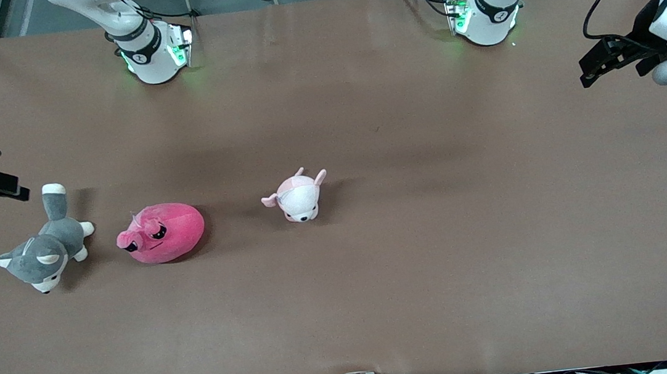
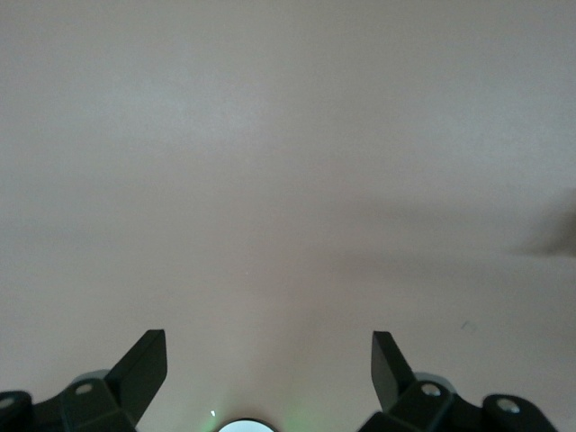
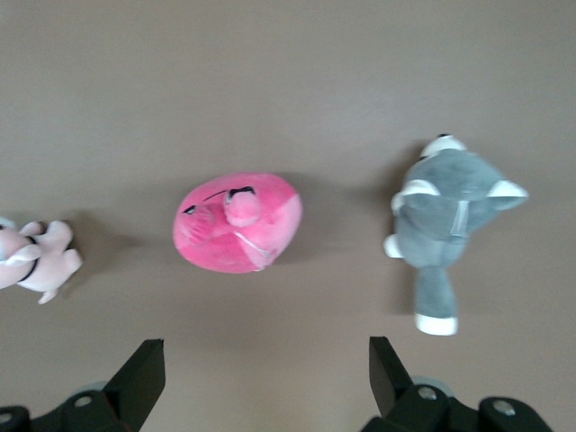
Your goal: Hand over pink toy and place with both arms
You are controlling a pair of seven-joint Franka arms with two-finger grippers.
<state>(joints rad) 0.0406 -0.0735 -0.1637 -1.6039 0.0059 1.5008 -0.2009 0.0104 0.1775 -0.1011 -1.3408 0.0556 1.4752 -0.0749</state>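
Observation:
The pink toy point(image 1: 162, 233), a rounded hot-pink plush with dark eyes, lies on the brown table point(image 1: 437, 232) toward the right arm's end. It also shows in the right wrist view point(image 3: 238, 222). My right gripper point(image 1: 16, 188) hangs in the air at the table's edge on that end, above the grey dog's tail, open and empty; its fingers point(image 3: 139, 373) frame bare table short of the toy. My left gripper point(image 1: 585, 74) hangs over the table at the left arm's end, open and empty, with only bare table between its fingers point(image 2: 144, 364).
A grey-and-white plush dog point(image 1: 45, 248) lies beside the pink toy, toward the right arm's end; it shows in the right wrist view point(image 3: 447, 216). A small pale pink-and-white plush point(image 1: 298, 197) lies near the table's middle, and at that view's edge point(image 3: 36, 256).

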